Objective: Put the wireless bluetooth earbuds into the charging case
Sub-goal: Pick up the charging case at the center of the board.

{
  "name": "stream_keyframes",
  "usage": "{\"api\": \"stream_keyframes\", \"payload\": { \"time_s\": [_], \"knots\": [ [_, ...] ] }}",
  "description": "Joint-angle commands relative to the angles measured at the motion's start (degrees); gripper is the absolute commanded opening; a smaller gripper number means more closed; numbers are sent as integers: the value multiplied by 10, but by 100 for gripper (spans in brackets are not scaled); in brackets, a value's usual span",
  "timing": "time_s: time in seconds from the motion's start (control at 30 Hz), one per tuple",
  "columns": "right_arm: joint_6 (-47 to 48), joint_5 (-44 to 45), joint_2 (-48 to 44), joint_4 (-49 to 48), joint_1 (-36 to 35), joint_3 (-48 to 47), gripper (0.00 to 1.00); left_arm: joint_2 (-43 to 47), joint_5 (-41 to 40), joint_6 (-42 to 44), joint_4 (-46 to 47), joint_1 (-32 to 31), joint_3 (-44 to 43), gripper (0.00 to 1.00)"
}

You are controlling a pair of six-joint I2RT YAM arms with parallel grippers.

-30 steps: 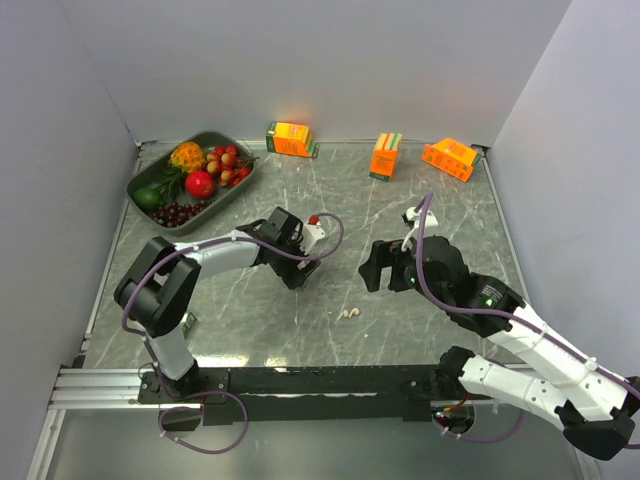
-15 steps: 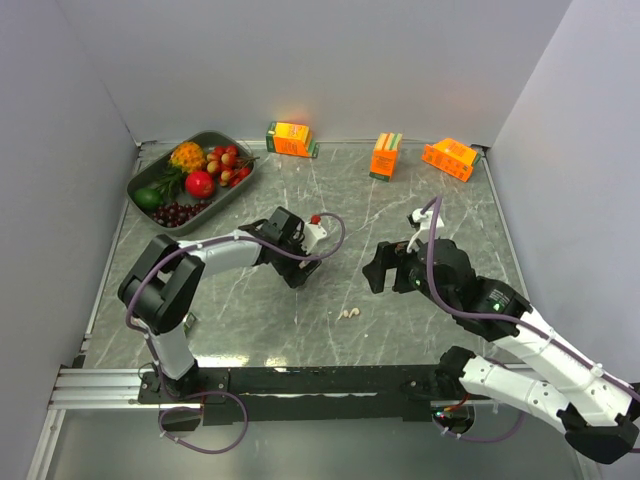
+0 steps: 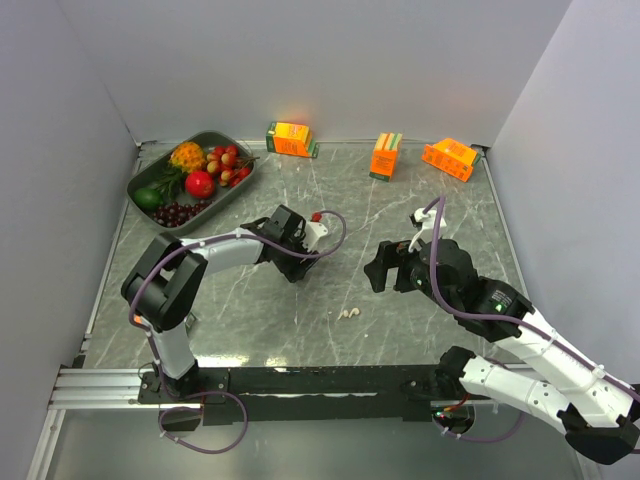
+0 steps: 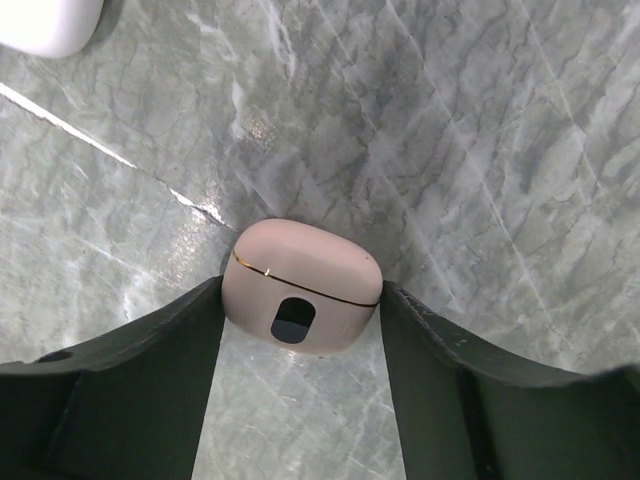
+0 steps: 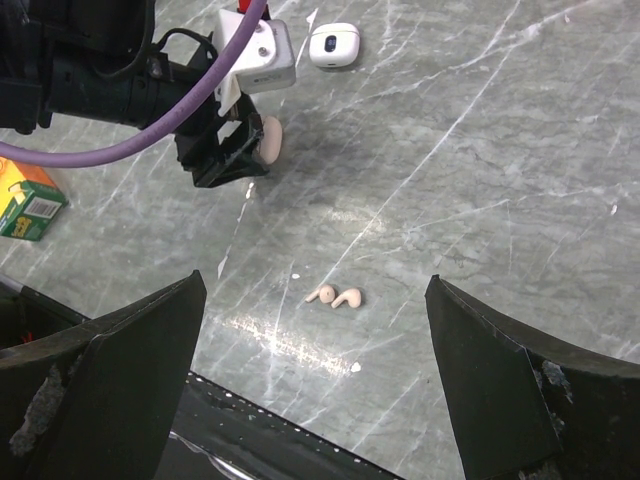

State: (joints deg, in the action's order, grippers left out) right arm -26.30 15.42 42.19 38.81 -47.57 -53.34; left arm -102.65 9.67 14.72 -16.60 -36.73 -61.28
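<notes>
A pale pink charging case (image 4: 302, 287), lid closed, lies on the grey marble table. My left gripper (image 4: 302, 300) holds it, one dark finger pressed against each side; in the right wrist view the case (image 5: 270, 138) shows at that gripper's tips. In the top view my left gripper (image 3: 297, 268) is low at mid-table. Two pale-beige earbuds (image 5: 335, 296) lie side by side on the table, also seen from above as earbuds (image 3: 348, 313) a little in front of mid-table. My right gripper (image 5: 313, 283) hangs open above them, empty; from above it (image 3: 378, 268) sits right of centre.
A second, white case (image 5: 334, 45) lies beyond the left gripper. A tray of fruit (image 3: 140, 180) stands at the back left. Three orange juice cartons (image 3: 290, 138) (image 3: 385, 155) (image 3: 449, 158) line the back edge. A black rail (image 3: 300, 380) runs along the front.
My left gripper's fingers have closed inward onto the pink case. The right arm has shifted slightly; its gripper stays wide open.
</notes>
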Motion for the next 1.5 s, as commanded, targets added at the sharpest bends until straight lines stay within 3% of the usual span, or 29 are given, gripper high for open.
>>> {"api": "stream_keyframes", "payload": {
  "time_s": [0.0,0.23,0.27,0.37,0.6,0.73,0.87,1.0,1.07,1.27,1.47],
  "knots": [
    [-1,4,-8,-2,4,-19,99,21,1,-29,-9,-3,3,63],
    [-14,-2,-17,-2,4,-17,99,-16,-28,-121,-55,-6,-28,43],
    [-17,-5,-17,-2,4,-15,99,-22,-33,-132,-63,-7,-38,36],
    [-22,-6,-19,0,4,-17,99,-29,-31,-177,-63,-10,-32,26],
    [-23,5,-27,12,4,-24,99,65,-35,-236,27,-18,33,1],
    [-23,14,-35,16,4,-30,99,148,-57,-247,96,-26,82,1],
    [-21,1,-41,7,4,-25,99,278,-73,-240,227,-41,203,1],
    [4,-81,-16,-26,4,-18,99,405,-70,-196,510,-100,368,1],
    [10,-125,-2,-36,3,-19,99,444,-77,-191,571,-110,422,1],
    [26,-169,56,-71,2,-35,99,477,-70,-187,610,-142,442,1],
    [33,-213,119,-91,-8,-56,99,488,-60,-168,592,-172,419,1]
  ]
}}
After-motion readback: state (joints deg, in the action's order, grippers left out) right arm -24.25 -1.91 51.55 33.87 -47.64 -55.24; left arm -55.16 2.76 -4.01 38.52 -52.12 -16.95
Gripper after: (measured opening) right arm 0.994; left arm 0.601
